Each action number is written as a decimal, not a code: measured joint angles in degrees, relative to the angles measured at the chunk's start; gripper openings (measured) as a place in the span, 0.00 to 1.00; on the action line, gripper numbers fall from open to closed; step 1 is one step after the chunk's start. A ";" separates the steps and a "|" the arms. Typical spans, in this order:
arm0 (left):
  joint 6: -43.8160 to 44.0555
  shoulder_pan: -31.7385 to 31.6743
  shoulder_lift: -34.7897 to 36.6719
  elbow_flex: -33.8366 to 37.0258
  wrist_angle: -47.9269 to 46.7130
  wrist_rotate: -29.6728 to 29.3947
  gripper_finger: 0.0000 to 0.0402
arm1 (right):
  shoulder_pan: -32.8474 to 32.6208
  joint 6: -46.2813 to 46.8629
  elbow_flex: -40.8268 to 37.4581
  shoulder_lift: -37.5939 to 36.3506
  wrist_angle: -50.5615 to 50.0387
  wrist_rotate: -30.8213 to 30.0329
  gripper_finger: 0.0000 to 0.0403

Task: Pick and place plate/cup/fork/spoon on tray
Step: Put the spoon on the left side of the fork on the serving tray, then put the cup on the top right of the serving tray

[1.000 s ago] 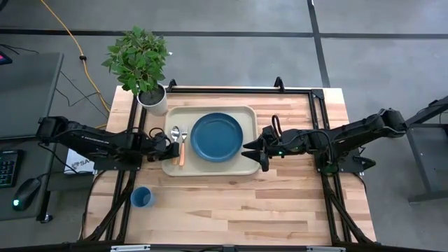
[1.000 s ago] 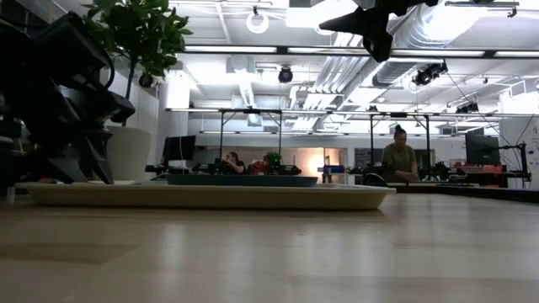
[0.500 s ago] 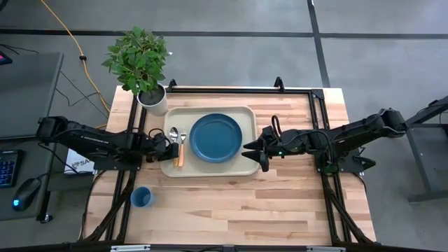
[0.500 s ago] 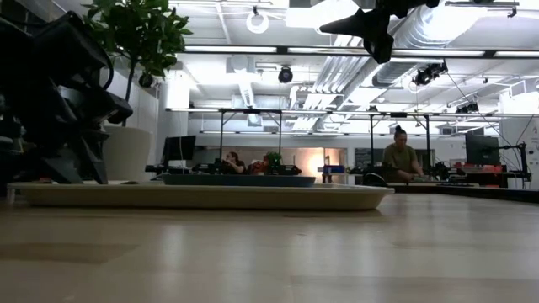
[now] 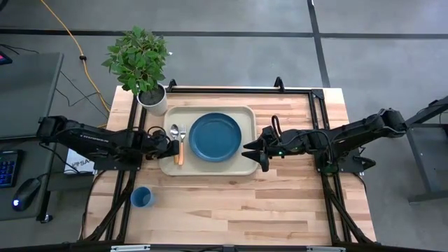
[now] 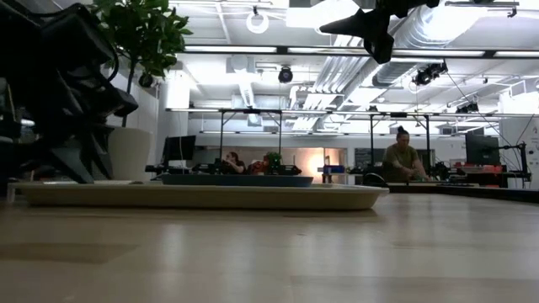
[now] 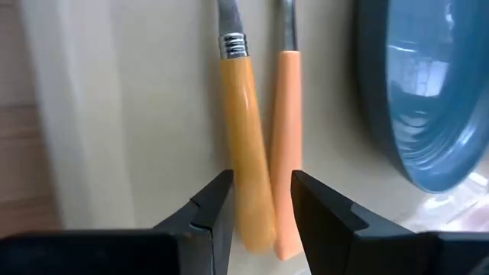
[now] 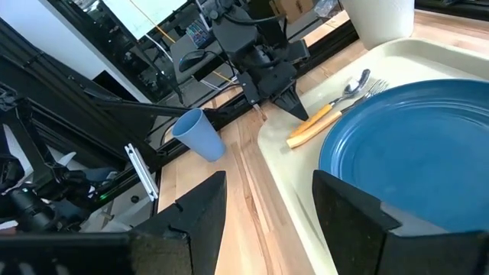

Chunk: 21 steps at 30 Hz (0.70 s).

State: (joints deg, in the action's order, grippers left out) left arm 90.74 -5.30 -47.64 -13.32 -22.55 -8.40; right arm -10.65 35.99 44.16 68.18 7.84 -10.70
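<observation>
Left wrist view: left gripper (image 7: pixel 261 200) narrowly parted astride spoon (image 7: pixel 246 145) and fork (image 7: pixel 287 145) handle ends on tray (image 5: pixel 238 166), at 9 o'clock of plate (image 5: pixel 215 136); right gripper (image 5: pixel 256 155) part open, empty; cup (image 5: pixel 142 197) off-tray; withdrawal likely dragging cutlery.

In the high view the left arm reached in low from the left edge of the frame toward its centre, ending in the left gripper (image 5: pixel 170 147) at left of centre, its fingers (image 7: pixel 206 218) parted with a narrow gap between them. The right arm stretched in from the right edge at about the same height, elbow raised near the right side. Its right gripper (image 5: pixel 255 154) sat just right of centre with fingers (image 8: pixel 351 218) partly open and nothing between them.
</observation>
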 joint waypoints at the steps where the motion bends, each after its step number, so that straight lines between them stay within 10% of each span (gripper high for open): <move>1: 0.01 0.00 -0.02 -0.43 -0.76 0.02 0.28 | 0.02 0.00 0.00 0.00 0.00 0.00 0.46; 14: -4.70 0.00 2.43 -8.93 -9.69 -2.25 0.28 | 0.02 -0.41 0.00 0.00 -0.22 0.48 0.46; 21: -20.81 0.04 8.53 -20.26 -5.81 -11.40 0.28 | 0.00 -2.30 -0.04 -1.86 3.47 0.66 0.46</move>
State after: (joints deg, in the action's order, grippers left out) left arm 69.93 -5.26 -39.10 -33.58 -28.37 -19.81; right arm -10.65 33.69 44.12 66.32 11.30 -10.04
